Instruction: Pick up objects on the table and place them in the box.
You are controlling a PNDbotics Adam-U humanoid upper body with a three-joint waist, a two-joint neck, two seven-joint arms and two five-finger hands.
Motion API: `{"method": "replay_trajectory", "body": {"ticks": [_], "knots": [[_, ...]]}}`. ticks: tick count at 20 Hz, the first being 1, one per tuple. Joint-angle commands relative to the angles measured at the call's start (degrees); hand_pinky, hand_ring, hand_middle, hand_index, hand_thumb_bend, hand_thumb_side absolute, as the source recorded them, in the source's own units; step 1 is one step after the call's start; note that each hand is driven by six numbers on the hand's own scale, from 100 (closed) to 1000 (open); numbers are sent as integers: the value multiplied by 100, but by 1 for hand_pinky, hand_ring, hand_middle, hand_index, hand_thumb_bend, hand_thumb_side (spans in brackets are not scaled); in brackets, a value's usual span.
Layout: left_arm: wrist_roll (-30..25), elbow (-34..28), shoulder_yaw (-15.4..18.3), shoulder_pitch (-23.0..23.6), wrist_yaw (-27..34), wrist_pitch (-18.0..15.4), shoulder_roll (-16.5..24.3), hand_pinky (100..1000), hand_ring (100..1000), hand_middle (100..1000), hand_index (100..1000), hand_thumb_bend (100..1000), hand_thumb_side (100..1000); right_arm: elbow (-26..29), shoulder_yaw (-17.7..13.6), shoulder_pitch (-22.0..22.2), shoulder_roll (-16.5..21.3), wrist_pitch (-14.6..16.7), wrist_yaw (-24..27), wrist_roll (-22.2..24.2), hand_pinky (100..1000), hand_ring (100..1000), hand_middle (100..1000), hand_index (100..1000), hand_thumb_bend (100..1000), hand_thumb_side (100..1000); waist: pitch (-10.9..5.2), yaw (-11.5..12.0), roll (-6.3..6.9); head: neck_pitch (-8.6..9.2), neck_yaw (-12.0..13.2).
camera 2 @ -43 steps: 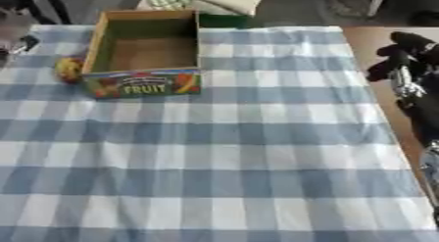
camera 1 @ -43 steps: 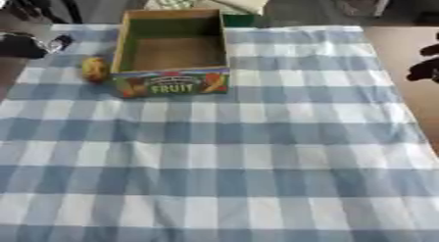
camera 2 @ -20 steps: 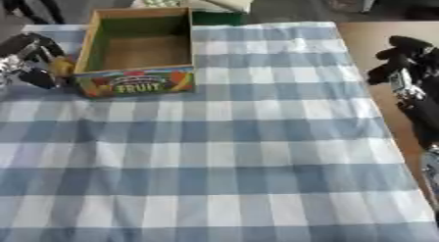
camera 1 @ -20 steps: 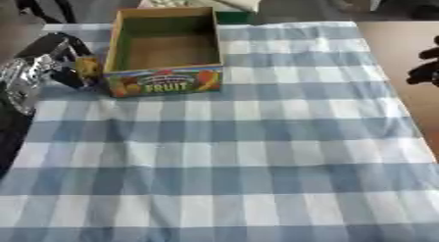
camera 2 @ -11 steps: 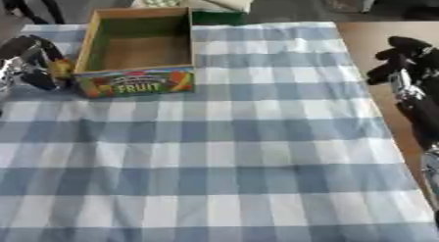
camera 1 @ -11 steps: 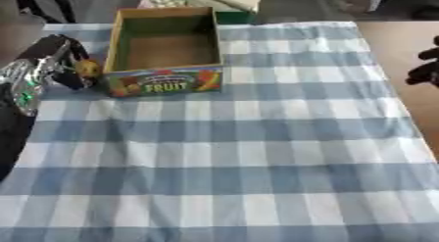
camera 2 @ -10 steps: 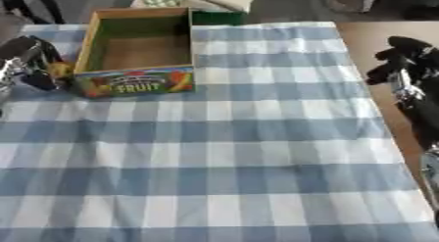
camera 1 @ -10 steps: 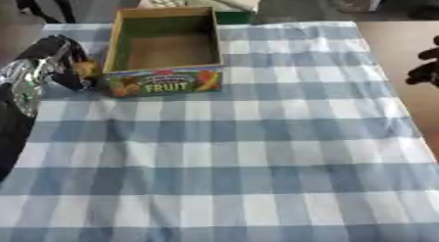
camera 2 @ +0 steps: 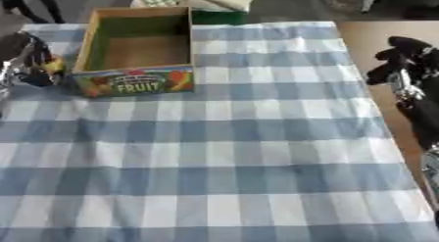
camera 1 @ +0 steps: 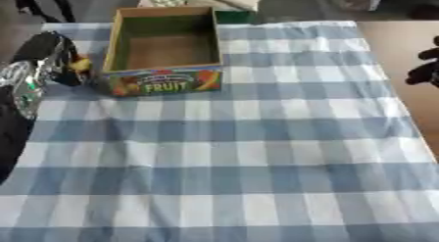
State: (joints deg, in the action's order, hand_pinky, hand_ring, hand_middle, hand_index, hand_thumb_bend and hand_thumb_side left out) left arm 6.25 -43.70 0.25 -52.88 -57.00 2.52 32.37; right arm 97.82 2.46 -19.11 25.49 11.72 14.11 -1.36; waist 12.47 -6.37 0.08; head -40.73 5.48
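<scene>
left hand (camera 1: 53,60): at the table's left edge, fingers curled round a small yellow object (camera 1: 81,64) just left of the box | fruit box (camera 1: 163,50): open, on the blue checked tablecloth (camera 1: 257,153), far left | right hand (camera 2: 403,57): off the right edge, fingers curled, holding nothing

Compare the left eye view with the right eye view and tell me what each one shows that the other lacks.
Only the left eye view shows more of the left arm, running down its left edge below the left hand. Only the right eye view shows the whole right hand with its forearm; the left eye view catches just its dark fingers at the edge. Both show the empty box, a small yellow thing by the left hand, and the checked cloth.
</scene>
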Motion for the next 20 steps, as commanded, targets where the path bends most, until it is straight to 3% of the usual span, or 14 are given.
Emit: {"method": "replay_trajectory", "body": {"ticks": [1, 8, 13, 20], "knots": [[83, -560, -37, -109, 124, -15, 312, 391, 307, 235, 289, 308, 100, 40, -71, -44, 108, 17, -41, -1, 565, 570, 626, 801, 100, 409, -100, -4, 3, -11, 13], [-508, -1461, -308, -396, 769, -231, 146, 414, 338, 264, 316, 321, 100, 28, -63, -41, 105, 16, -35, 13, 565, 570, 626, 801, 100, 410, -129, -25, 24, -32, 39], [-777, -1331, -546, -607, 610, -388, -233, 424, 351, 283, 334, 330, 100, 23, -41, -63, 90, 13, -22, 47, 565, 569, 626, 801, 100, 410, -118, -141, 34, -10, 97], [-897, -851, -613, -596, 183, -463, -583, 460, 403, 343, 396, 348, 100, 17, -41, -76, 66, 14, -10, 55, 565, 569, 626, 801, 100, 409, -97, -252, 30, 23, 117]]}}
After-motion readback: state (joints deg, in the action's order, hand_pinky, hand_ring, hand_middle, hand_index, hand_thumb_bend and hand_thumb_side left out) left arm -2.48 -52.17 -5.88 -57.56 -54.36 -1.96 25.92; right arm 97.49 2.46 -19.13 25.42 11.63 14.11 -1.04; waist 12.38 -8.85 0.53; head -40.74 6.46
